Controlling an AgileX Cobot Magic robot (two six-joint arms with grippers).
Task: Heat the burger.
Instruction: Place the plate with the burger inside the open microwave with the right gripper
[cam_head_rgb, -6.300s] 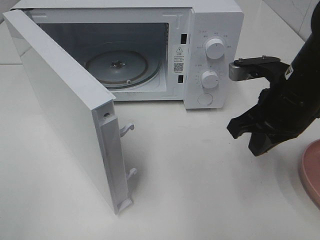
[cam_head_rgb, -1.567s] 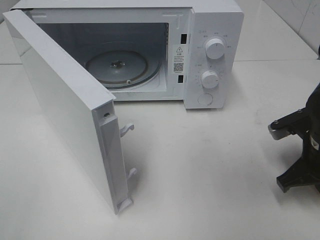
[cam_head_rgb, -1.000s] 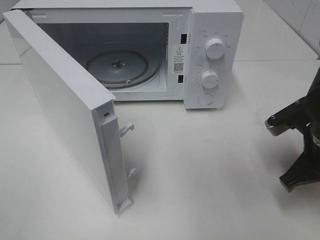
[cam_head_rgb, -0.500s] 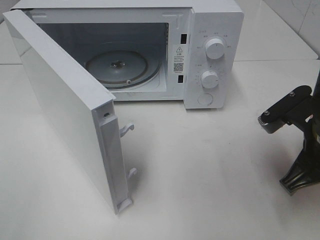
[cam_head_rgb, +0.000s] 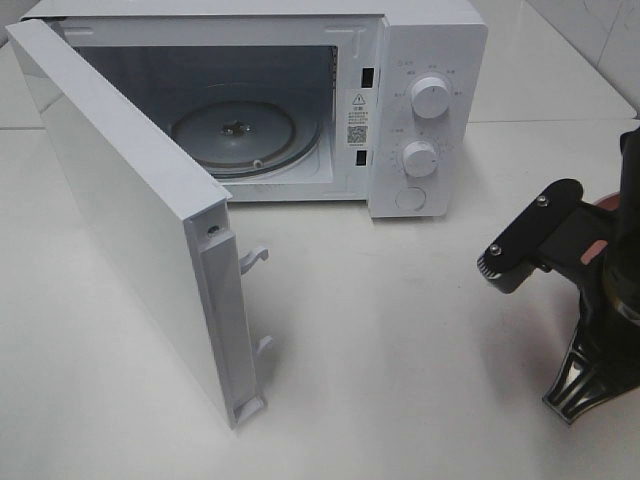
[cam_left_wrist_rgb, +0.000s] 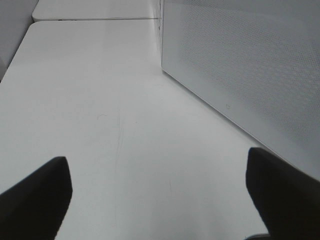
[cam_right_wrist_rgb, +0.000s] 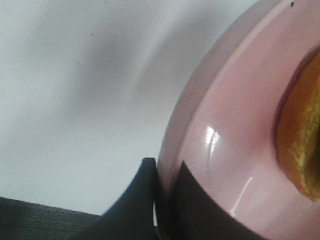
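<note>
The right tool (cam_right_wrist_rgb: 167, 196) is clamped on the rim of the plate (cam_right_wrist_rgb: 225, 150), and the burger (cam_right_wrist_rgb: 302, 145) rides on it just past the tips. The microwave (cam_head_rgb: 430, 60) stands open, leftward and farther back. The left tool (cam_left_wrist_rgb: 160, 195) gapes empty over the counter (cam_left_wrist_rgb: 100, 100).

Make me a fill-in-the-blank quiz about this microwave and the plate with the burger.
1. The microwave door is swung ____.
2. Its glass turntable has ____ on it.
3. The right jaws are shut on the rim of the ____ plate carrying the burger.

Missing words: open; nothing; pink.
</note>
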